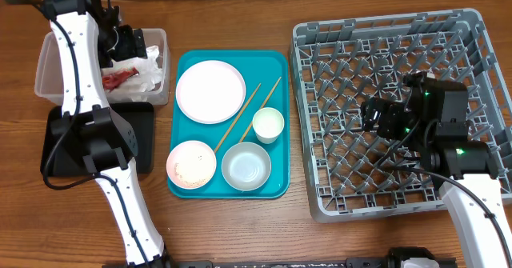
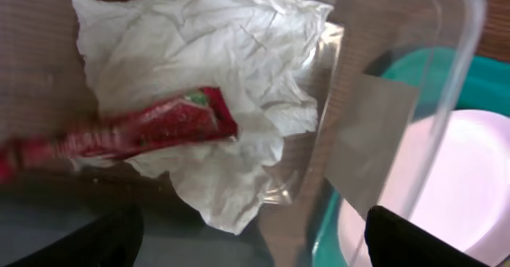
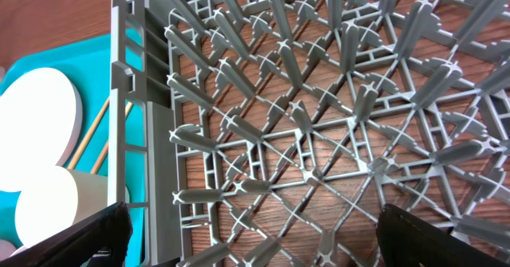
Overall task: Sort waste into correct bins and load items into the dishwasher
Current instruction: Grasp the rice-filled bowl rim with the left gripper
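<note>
**Wrapper and tissue in the clear tub, dishes on the teal tray**

Nearest on the wooden surface [image 1: 240,228], two bowls are seen side by side at the near edge of the teal tray [image 1: 272,64]: a pink-tinted bowl [image 1: 191,164] on the left and a white bowl [image 1: 246,166] on the right. Just beyond them the small cup [image 1: 268,124] is set, and the two chopsticks [image 1: 248,112] are laid diagonally between it and the round plate [image 1: 210,92]. To the left, the black tray [image 1: 144,116] is partly covered by the left arm. To the right, the right fingers [image 3: 72,239] are held spread and empty above the pegs of the grey dish rack [image 1: 308,140]. Farthest, the left fingers [image 2: 80,239] are held apart, grasping nothing, over the clear tub [image 1: 42,68], in which the red wrapper [image 2: 159,127] is lying on the crumpled tissue [image 2: 199,52].
</note>
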You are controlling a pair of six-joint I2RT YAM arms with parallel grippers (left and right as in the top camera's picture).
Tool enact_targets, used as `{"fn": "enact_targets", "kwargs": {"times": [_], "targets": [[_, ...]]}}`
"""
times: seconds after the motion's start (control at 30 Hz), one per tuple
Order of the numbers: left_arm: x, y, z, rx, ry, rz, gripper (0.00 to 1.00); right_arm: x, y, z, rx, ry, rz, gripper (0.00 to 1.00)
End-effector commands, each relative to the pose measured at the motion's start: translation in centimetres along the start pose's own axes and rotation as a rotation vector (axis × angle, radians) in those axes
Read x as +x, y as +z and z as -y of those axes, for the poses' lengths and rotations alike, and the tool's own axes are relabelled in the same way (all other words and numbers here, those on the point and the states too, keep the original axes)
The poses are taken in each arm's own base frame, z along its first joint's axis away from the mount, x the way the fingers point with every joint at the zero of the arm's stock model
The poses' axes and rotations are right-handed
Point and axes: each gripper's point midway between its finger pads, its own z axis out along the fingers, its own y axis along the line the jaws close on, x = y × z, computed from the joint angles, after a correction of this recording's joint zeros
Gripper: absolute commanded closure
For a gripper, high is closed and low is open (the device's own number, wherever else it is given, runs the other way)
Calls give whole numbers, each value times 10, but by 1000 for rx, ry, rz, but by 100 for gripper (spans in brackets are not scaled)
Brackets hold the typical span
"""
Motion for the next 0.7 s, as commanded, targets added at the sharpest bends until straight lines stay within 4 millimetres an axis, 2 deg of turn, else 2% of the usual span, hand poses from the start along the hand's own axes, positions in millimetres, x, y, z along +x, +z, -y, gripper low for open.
{"fn": "enact_targets", "kwargs": {"times": [0.0, 0.03, 0.07, 0.1, 0.13, 0.27, 0.33, 0.4, 0.5, 0.53, 0.6, 0.67], "targets": [[-6, -65, 30, 113, 76, 126, 14, -10, -6, -7, -27, -10, 30, 0], [0, -83, 35, 118, 83, 139, 14, -10, -6, -9, -39, -11, 29, 0], [5, -93, 38, 120, 93, 144, 15, -11, -6, -10, -44, -11, 30, 0], [10, -114, 51, 150, 148, 179, 17, -10, -7, -15, -76, -12, 25, 0], [12, -126, 63, 186, 189, 204, 17, -9, -7, -18, -90, -12, 22, 0], [25, -162, 97, 290, 270, 266, 18, -6, -8, -28, -152, -13, 5, 0], [36, -171, 110, 315, 294, 263, 22, -5, -9, -30, -161, -12, 1, 0], [53, -172, 123, 326, 318, 224, 28, -4, -11, -33, -179, -14, 1, 0], [97, -159, 145, 324, 379, 98, 29, -6, -20, -36, -190, -21, 21, 0], [116, -149, 155, 332, 423, 34, 29, -7, -23, -37, -193, -24, 33, 0], [140, -125, 172, 339, 482, -61, 28, -11, -31, -39, -198, -34, 62, 0], [152, -101, 187, 345, 523, -111, 28, -13, -37, -39, -194, -38, 82, 0]]}}
